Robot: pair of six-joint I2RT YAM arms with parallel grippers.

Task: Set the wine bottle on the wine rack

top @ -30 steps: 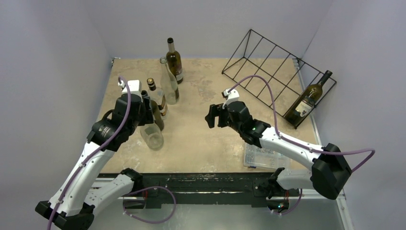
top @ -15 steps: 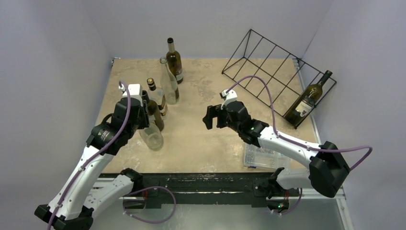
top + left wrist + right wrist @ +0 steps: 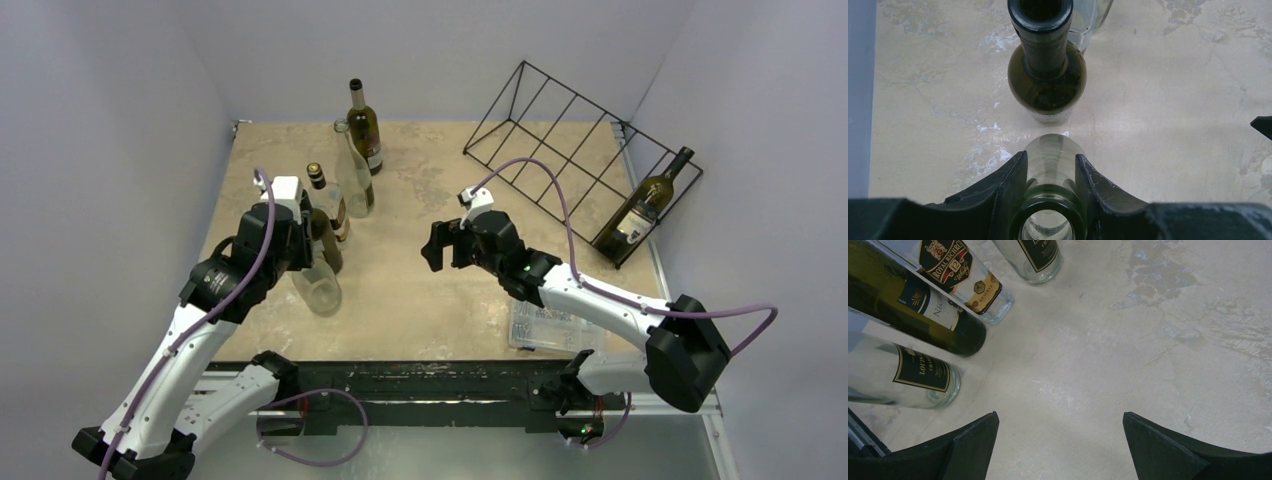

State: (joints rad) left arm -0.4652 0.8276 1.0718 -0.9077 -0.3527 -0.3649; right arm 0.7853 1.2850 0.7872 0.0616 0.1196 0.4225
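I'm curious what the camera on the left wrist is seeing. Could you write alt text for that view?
Seen from straight above, the left gripper is shut around the neck of a clear glass bottle standing on a beige marbled table. Just beyond it stands a dark green bottle, its open mouth toward the camera.

Setting: a robotics lab test cell. Plain pale partition walls (image 3: pixel 110 100) close in a mottled tan bench (image 3: pixel 420 290) on three sides. The left arm (image 3: pixel 185 340) and right arm (image 3: pixel 600 303) are bolted to a black rail (image 3: pixel 440 383) at the near edge, with purple cables (image 3: pixel 548 165) looping loose.
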